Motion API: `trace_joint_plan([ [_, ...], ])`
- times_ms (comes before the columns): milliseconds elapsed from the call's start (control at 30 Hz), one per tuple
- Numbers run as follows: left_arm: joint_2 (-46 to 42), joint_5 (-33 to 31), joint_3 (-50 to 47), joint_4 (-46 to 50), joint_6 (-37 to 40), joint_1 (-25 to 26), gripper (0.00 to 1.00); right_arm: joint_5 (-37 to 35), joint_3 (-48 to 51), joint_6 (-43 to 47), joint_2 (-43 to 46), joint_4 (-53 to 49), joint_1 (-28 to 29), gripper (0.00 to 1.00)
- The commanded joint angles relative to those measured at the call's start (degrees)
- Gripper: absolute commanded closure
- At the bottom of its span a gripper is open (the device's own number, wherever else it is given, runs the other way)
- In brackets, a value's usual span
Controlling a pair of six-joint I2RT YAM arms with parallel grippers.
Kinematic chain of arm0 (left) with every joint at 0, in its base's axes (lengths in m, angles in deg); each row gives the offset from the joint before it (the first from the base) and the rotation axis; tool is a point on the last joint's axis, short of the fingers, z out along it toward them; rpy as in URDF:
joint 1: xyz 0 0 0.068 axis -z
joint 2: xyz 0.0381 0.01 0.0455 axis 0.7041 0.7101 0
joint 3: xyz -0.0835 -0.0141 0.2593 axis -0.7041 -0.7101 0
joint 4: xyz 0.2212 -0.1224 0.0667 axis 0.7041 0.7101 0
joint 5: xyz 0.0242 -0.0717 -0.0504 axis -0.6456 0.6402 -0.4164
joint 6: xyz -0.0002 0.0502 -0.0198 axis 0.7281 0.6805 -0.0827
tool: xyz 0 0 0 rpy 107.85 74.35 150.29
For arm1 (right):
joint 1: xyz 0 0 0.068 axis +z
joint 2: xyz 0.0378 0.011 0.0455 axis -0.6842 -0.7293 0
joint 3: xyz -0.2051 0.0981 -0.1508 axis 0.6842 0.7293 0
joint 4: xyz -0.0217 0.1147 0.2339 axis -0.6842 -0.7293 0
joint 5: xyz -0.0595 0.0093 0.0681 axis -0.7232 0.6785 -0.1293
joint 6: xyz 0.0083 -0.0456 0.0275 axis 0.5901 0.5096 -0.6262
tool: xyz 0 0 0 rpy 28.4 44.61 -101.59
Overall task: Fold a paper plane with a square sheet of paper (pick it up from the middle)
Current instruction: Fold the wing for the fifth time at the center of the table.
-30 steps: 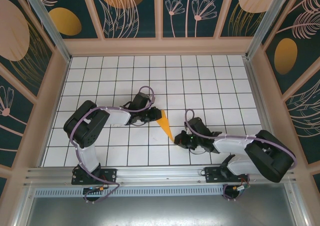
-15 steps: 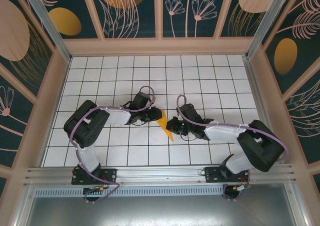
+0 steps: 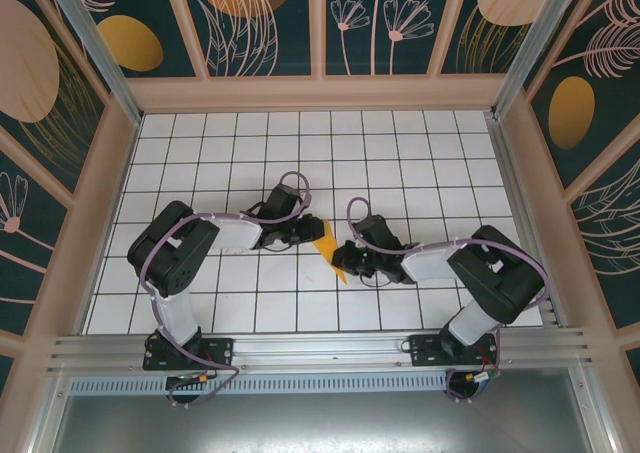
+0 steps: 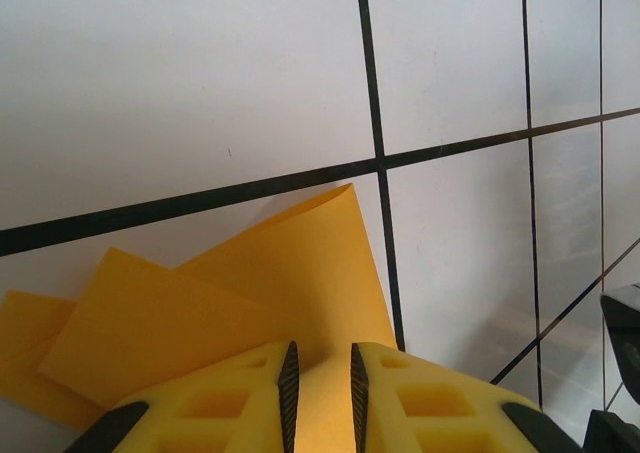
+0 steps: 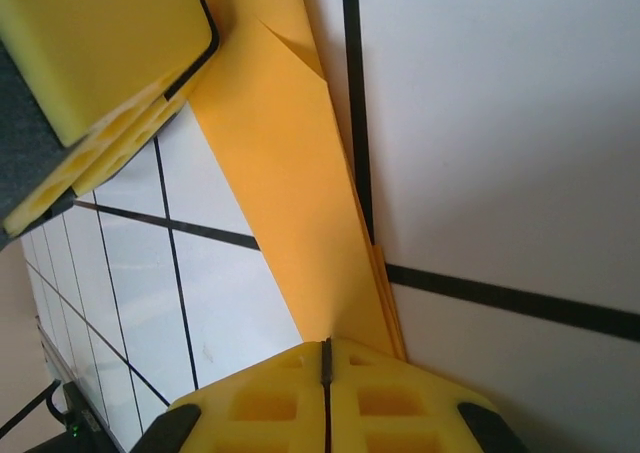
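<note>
Top external view places the slim orange-yellow folded paper dart point(image 3: 326, 241) at mid-bench point(image 3: 400, 153), left gripper point(image 3: 311, 235) part open over its wide end, right gripper point(image 3: 346, 260) pressed together on its tip; light, limp and crease-prone, it is probably best held along the layered centre fold.

One folded orange-yellow paper point(image 3: 328, 245). Two yellow-fingered grippers: left gripper point(image 3: 312, 231), right gripper point(image 3: 345, 256). One tiled table point(image 3: 250, 153).

We record a white tabletop point(image 3: 200, 133) with black grid lines, enclosed by dark teal wall panels point(image 3: 270, 33) printed with pale flowers and orange ovals.
</note>
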Motion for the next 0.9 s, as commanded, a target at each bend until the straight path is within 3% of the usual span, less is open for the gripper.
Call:
trace_joint_plan([
  [0, 2.12, -6.42, -0.43, 5.24, 2.33, -0.63, 0.76, 0.45, 3.49, -0.71, 2.07, -3.38, 0.25, 0.89],
  [333, 2.25, -6.69, -0.12, 5.83, 2.50, -0.52, 0.75, -1.27, 2.32, 0.44, 10.22, -4.26, 0.24, 0.82],
  [633, 2.51, -6.67, 0.23, 6.09, 2.81, -0.55, 0.75, 1.19, -4.01, 0.78, 0.89, -0.63, 0.83, 0.83],
  [867, 2.99, -6.27, 0.54, 6.38, 3.95, -0.55, 0.74, -0.44, 0.07, -2.28, -3.31, 1.97, 2.24, 0.84],
])
